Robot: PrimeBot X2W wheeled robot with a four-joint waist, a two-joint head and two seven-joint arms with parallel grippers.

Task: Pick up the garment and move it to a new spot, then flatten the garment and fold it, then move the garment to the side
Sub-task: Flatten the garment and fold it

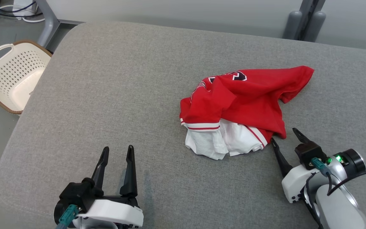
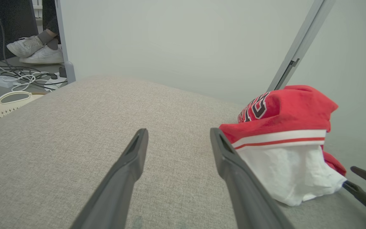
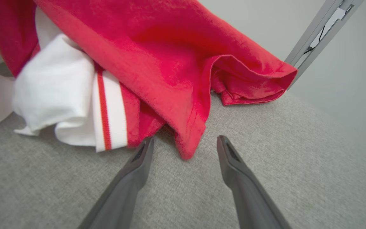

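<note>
- Right gripper (image 1: 283, 135) has its two dark fingers spread wide with nothing clamped. The tips sit at the near right edge of the garment (image 1: 243, 98), one on each side of a hanging red corner (whether a tip actually touches the cloth I cannot tell).
- Seen from the right wrist, the right gripper (image 3: 186, 138) has that red corner of the garment (image 3: 157, 47) drooping toward the gap between its fingertips. A white, red-striped band lies just beside the finger on that view's left.
- Left gripper (image 1: 118, 147) is likewise spread wide and empty. It sits low over the grey padded surface (image 1: 122, 79) at the near left, well apart from the cloth.
- Garment: a crumpled heap, red with white parts and dark lettering on top, lying right of the middle of the padded surface.
- From the left wrist, the left gripper (image 2: 179, 130) points along bare grey fabric. The garment (image 2: 284, 111) bunches up to its right, and the other arm's fingers reach in at the lower right edge.
- Cream perforated basket (image 1: 11, 76) sits on the floor off the far left corner of the surface.
- White shoes (image 2: 33, 51) on a person's feet and loose cables (image 2: 21, 78) are on the floor beyond.
</note>
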